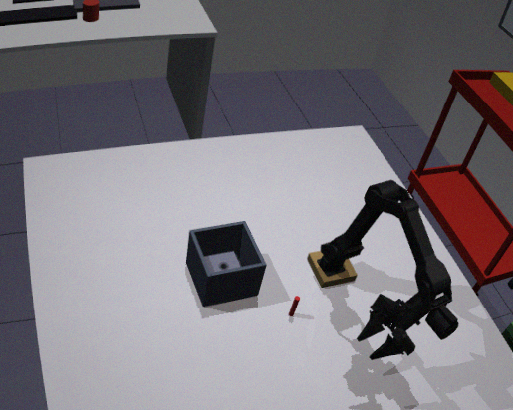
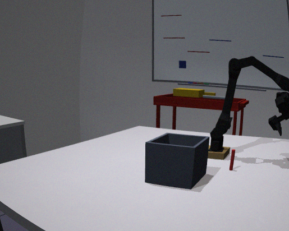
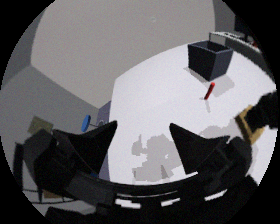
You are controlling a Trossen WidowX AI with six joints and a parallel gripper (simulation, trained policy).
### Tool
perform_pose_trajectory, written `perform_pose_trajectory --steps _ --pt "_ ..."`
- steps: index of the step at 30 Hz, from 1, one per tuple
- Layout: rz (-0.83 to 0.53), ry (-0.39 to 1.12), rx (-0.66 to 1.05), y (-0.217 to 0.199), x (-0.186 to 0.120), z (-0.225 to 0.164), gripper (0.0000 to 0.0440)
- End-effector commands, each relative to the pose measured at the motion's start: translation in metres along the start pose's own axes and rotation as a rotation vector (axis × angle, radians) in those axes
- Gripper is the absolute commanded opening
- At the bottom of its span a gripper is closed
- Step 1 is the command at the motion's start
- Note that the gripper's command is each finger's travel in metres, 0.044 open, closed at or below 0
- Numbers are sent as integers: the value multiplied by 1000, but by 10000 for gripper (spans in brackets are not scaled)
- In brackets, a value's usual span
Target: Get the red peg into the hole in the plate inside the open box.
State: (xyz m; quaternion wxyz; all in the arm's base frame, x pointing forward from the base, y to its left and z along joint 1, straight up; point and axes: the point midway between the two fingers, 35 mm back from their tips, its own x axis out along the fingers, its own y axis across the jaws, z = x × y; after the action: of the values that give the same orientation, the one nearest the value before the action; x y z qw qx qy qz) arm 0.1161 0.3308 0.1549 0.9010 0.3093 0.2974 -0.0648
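Observation:
The red peg (image 1: 294, 306) (image 2: 232, 160) (image 3: 210, 91) stands on the table, leaning slightly, beside the open box. The dark box (image 1: 233, 289) (image 2: 169, 162) (image 3: 206, 62) stands open at the top; in the top view the plate (image 1: 212, 260) at its bottom shows a dark hole (image 1: 224, 266). My gripper (image 1: 365, 348) (image 3: 144, 124) is open and empty, raised above the table, well to the right of the peg in the top view. In the exterior view the gripper is partly cut off at the right edge.
The arm's base stands on a wooden block (image 1: 339, 278) (image 2: 218, 153) on the white table (image 1: 131, 196), near the peg and the box. A red cart (image 1: 470, 211) (image 2: 197, 103) stands beyond the table's edge. A desk (image 1: 146, 19) with a red cup (image 1: 91, 10) is at the back.

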Motion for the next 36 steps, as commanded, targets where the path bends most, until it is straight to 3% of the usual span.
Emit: perform_pose_trajectory --steps 1,17,26,36 --pt "-89 31 13 -9 12 15 433" --pt "-535 270 176 -81 51 108 440" --pt "-675 399 278 -123 51 139 440" --pt "-790 503 382 -159 47 146 440"
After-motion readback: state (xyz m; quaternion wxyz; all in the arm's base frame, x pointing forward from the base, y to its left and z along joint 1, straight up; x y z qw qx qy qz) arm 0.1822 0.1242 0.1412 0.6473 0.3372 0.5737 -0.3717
